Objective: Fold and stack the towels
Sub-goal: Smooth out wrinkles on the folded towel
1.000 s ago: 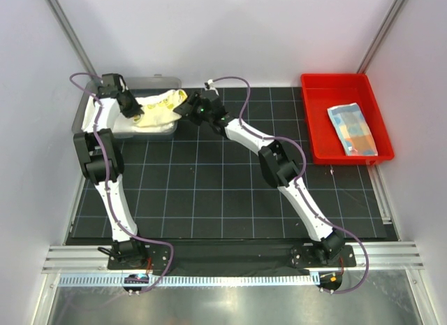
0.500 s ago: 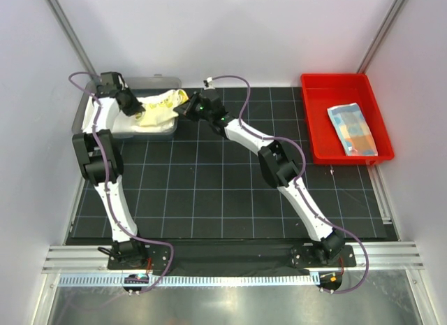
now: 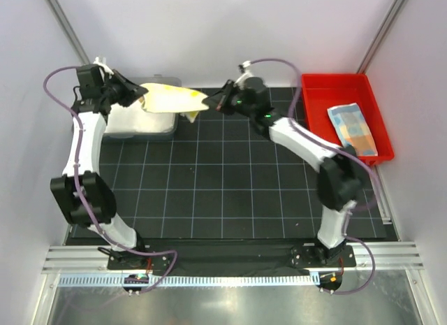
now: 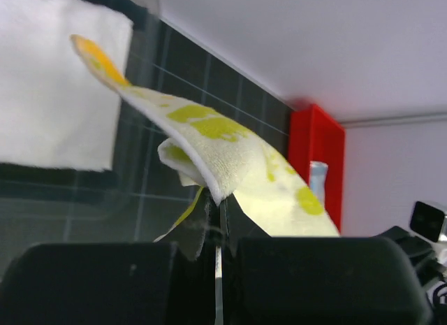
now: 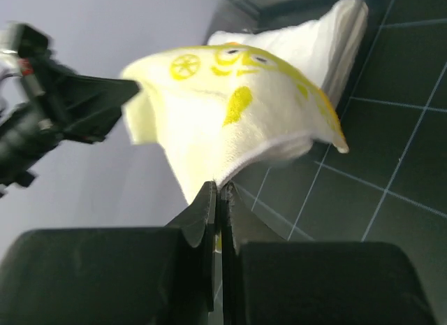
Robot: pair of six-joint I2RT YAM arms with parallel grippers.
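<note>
A pale yellow patterned towel (image 3: 172,99) hangs stretched in the air between my two grippers, above the bin's right end. My left gripper (image 3: 142,98) is shut on its left corner, and my right gripper (image 3: 209,103) is shut on its right corner. The left wrist view has the yellow towel (image 4: 230,147) rising from the closed jaws. In the right wrist view the same towel (image 5: 216,122) spreads away from the closed jaws. A white towel (image 3: 136,119) lies in the bin. A light-blue towel with orange patches (image 3: 353,128) lies folded in the red tray.
A clear plastic bin (image 3: 170,82) stands at the back left of the black gridded mat (image 3: 223,192). A red tray (image 3: 314,122) sits at the back right. Grey walls close in both sides and the back.
Both arms have risen and spread apart. The right gripper has shut on the yellow towel's corner, and the towel has come up out of the bin, pulled taut between the grippers.
</note>
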